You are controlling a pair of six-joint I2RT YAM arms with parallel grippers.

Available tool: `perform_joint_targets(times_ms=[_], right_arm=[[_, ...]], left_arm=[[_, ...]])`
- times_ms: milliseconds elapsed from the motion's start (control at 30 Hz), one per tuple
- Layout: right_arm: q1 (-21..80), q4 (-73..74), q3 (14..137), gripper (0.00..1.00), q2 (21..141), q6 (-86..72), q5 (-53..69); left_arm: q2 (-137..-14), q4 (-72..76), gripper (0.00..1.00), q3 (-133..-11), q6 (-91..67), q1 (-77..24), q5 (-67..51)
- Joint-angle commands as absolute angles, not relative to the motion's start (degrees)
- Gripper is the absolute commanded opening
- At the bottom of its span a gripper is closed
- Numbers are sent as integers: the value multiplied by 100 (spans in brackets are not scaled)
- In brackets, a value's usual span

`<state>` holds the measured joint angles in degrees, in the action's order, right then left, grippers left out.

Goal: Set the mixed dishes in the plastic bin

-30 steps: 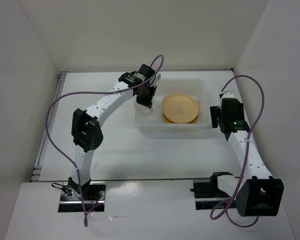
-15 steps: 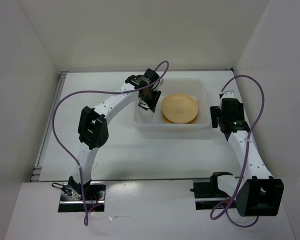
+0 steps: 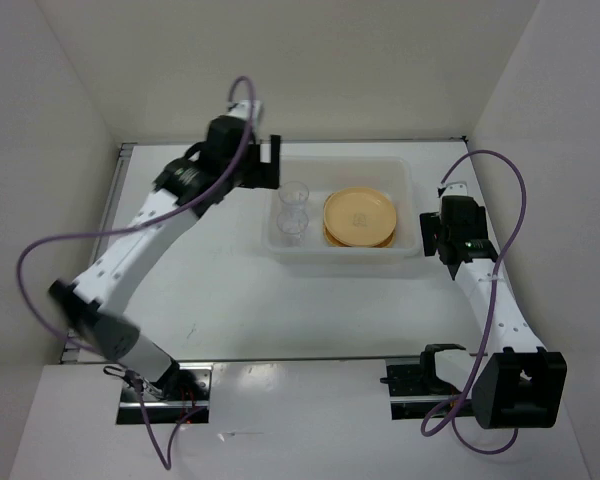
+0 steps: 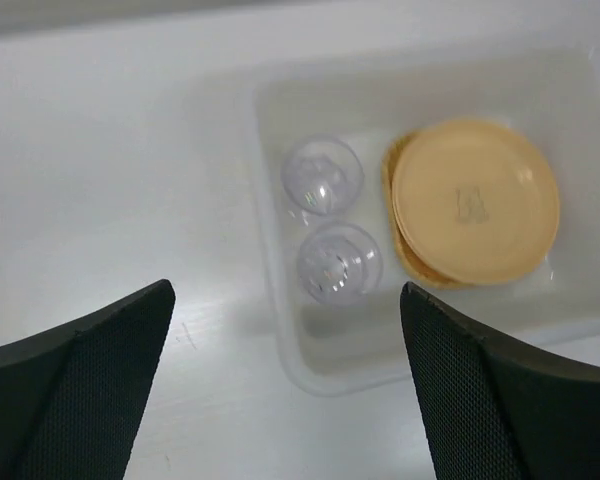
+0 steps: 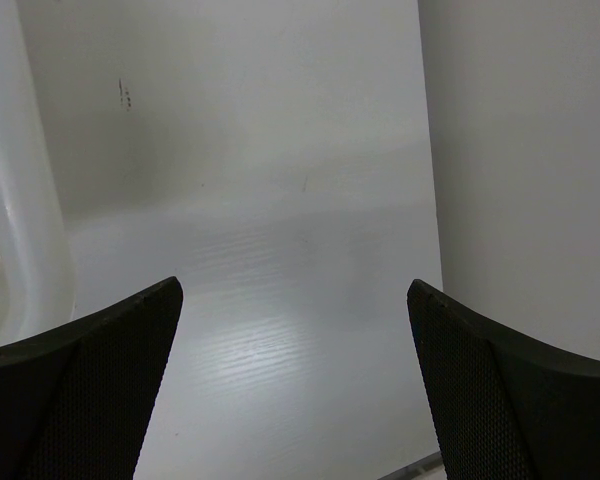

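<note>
The plastic bin (image 3: 342,262) stands at the middle back of the table. Inside it, two clear cups (image 3: 294,194) (image 3: 293,226) stand upright at the left end. A stack of round pale-orange plates (image 3: 360,214) lies to their right, with a darker orange edge showing beneath. From the left wrist view, the cups (image 4: 322,175) (image 4: 338,262) and plates (image 4: 475,200) lie below in the bin (image 4: 280,335). My left gripper (image 3: 270,164) (image 4: 285,292) hangs open and empty above the bin's left side. My right gripper (image 3: 427,232) (image 5: 295,290) is open and empty beside the bin's right wall (image 5: 25,200).
White walls enclose the table on the left, back and right. The right wall (image 5: 520,150) stands close to my right gripper. Purple cables loop off both arms. Bare white tabletop (image 3: 280,310) lies in front of the bin.
My left gripper has opened and let go of a clear cup inside the bin, then risen and drawn back to the left. The right arm has not moved.
</note>
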<state>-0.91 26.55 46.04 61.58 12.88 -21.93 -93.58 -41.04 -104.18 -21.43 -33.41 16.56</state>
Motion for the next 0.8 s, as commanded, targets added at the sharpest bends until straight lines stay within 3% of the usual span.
perform_joint_targets(times_ms=[0, 133, 333, 767], right_arm=[[87, 2408, 4588, 97, 6275, 1230, -2320], [193, 2408, 4588, 97, 6135, 1230, -2320], [246, 2408, 4588, 97, 5941, 1178, -2268], [246, 2514, 4588, 98, 5468, 1310, -2021]], left_arm=[[-8001, -3454, 100, -8946, -2101, -3068, 2476], [-6535, -3515, 100, -7510, -1731, -3006, 3224], [-5424, -3261, 100, -6443, -1205, -2883, 3893], [-4791, -3384, 100, -5898, -1187, -2830, 2945]])
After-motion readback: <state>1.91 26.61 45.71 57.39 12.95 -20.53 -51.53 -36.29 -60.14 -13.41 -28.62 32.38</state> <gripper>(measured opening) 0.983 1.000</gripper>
